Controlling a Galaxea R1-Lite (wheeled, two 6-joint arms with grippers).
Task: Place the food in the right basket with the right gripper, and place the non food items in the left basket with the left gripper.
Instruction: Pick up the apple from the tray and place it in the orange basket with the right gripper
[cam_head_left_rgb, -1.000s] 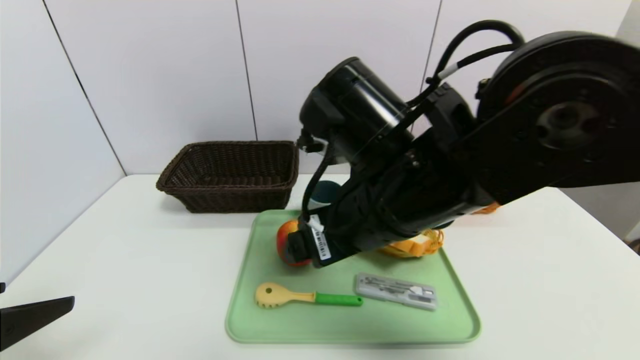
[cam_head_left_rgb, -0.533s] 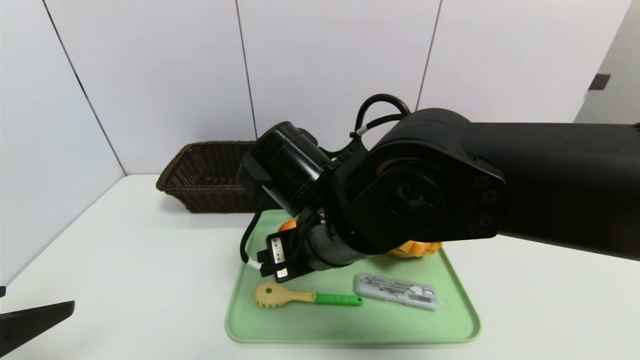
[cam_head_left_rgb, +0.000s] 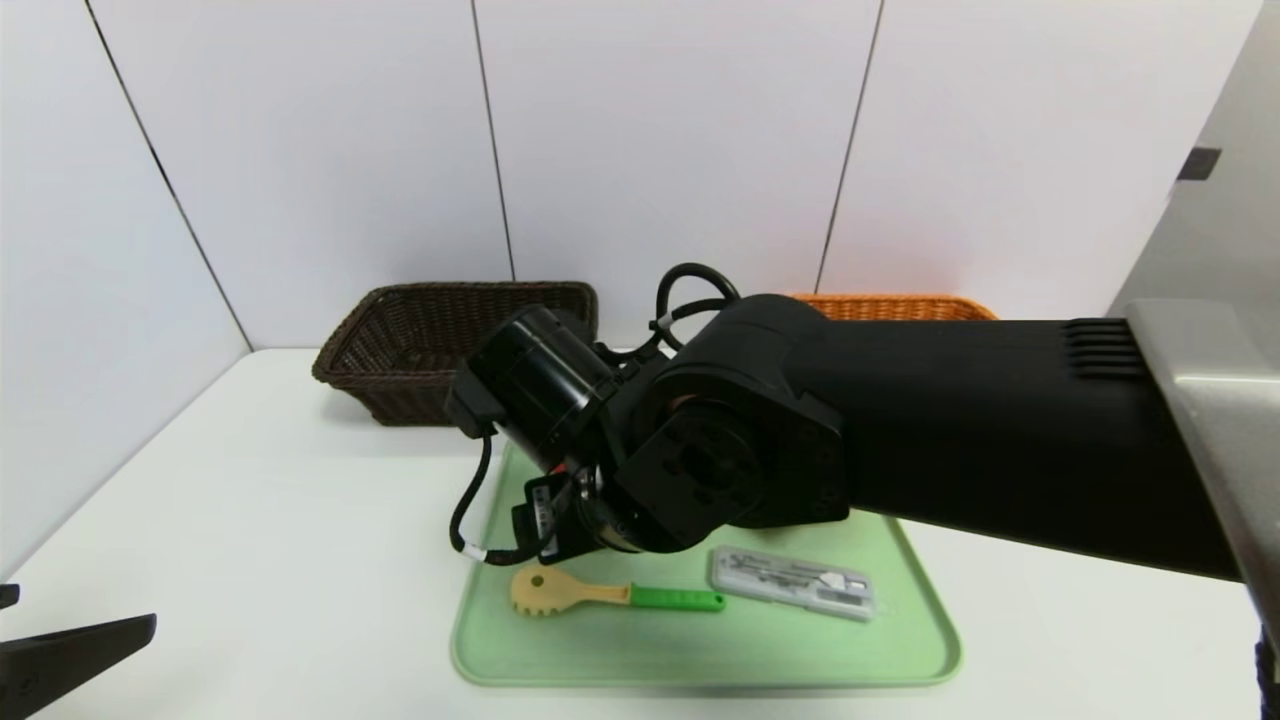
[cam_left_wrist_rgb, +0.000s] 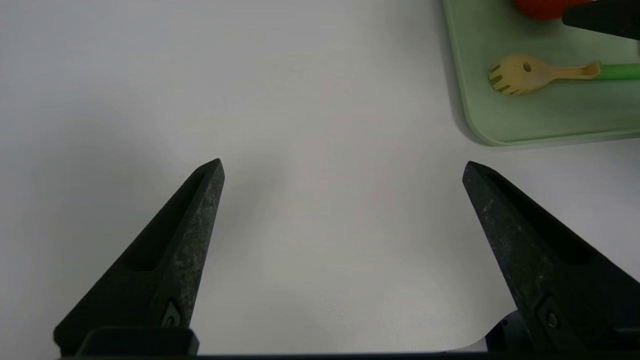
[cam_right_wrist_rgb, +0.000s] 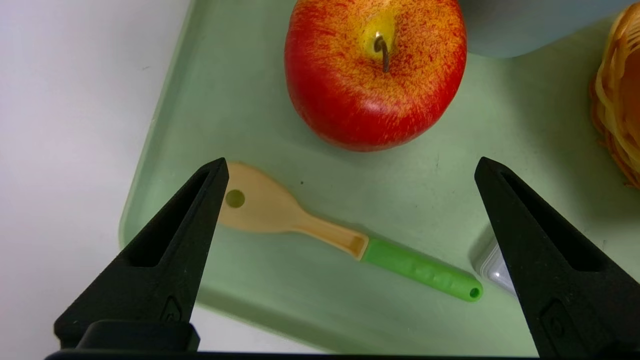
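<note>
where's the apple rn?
Right wrist view: the apple sits on the green tray, just beyond the pasta spoon, ahead of the open right gripper.

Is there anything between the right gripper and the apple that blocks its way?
Nothing visible does. In the right wrist view the right gripper has its jaws wide open with the apple just beyond them, on the green tray. The spoon lies below the jaws, not in the path.

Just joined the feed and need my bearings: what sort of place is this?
Probably a lab or test bench, not a kitchen: a bare white table, plain panelled wall, and a staged sorting set-up of a green tray and two wicker baskets.
</note>
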